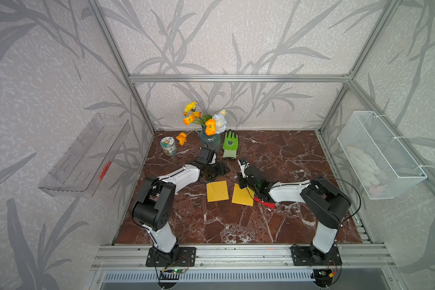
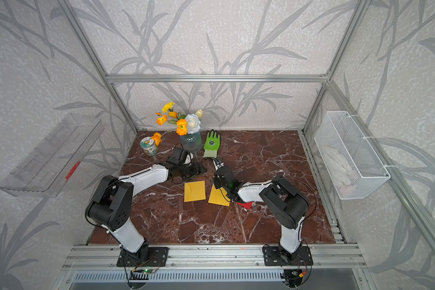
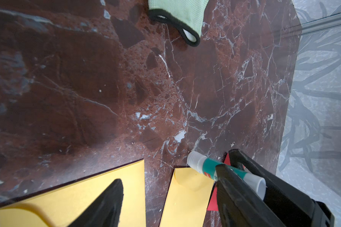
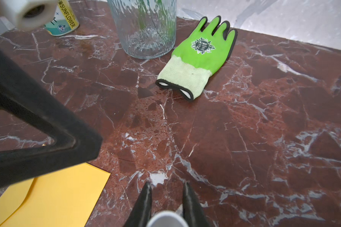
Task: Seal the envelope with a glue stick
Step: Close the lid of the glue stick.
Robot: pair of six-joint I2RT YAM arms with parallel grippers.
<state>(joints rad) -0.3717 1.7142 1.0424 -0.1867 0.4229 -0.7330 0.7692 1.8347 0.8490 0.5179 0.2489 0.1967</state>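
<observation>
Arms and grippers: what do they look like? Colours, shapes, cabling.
Matching pair. Left arm and right arm: white link shells, black joint housings, black base plates bolted to an aluminium rail, a thin black cable looping outside each elbow. Left gripper and right gripper: all black, tapered fingers with open triangular frames. No legible markings.

The light is soft and even, probably coming from above. Both top views are bright, with only weak shadows on the marble table [image 1: 236,226]. The frame bars [image 1: 236,78] run straight toward the edges of those views. In the right wrist view the near black gripper finger [image 4: 57,121] is blurred, while the green glove [image 4: 201,53] is sharp. The left wrist view is dimmer, with a pale haze on the table.
</observation>
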